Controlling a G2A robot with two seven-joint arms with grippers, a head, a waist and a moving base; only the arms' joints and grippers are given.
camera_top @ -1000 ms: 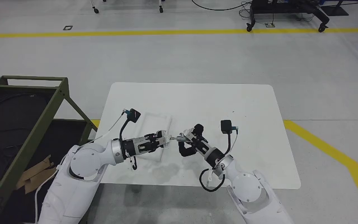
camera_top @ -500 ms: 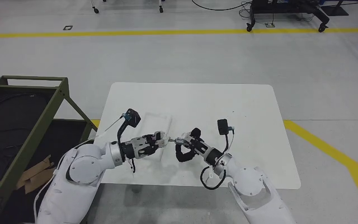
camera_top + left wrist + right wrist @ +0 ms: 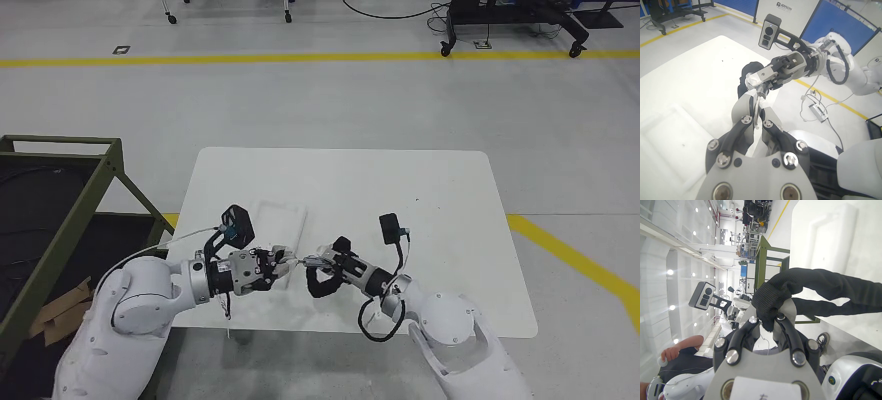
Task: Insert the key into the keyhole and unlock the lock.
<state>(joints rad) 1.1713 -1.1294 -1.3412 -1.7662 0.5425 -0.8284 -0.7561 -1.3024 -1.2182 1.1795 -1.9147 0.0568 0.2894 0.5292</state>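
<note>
My left gripper (image 3: 284, 262) is shut on a thin silver key (image 3: 756, 110), seen edge-on between its taped fingers (image 3: 743, 106). The key's tip meets the metal cylinder of the lock (image 3: 762, 90). My right gripper (image 3: 318, 268) faces it and is shut on the lock, whose black fabric-covered loop (image 3: 322, 284) hangs beside it. In the left wrist view the right gripper (image 3: 758, 83) pinches the lock just beyond my left gripper (image 3: 758, 99). In the right wrist view the black loop (image 3: 783, 289) covers the fingertips of the right gripper (image 3: 770, 306). Both grippers hover near the front edge of the white table (image 3: 420, 200).
A shallow white tray (image 3: 279, 224) lies on the table just behind the left gripper, and shows as well in the left wrist view (image 3: 668, 132). A green metal frame (image 3: 60, 200) stands beside the table's left side. The table's right half is bare.
Both grippers, still joined at key and lock, have drifted toward the table's front edge and slightly left. Both wrists have rotated.
</note>
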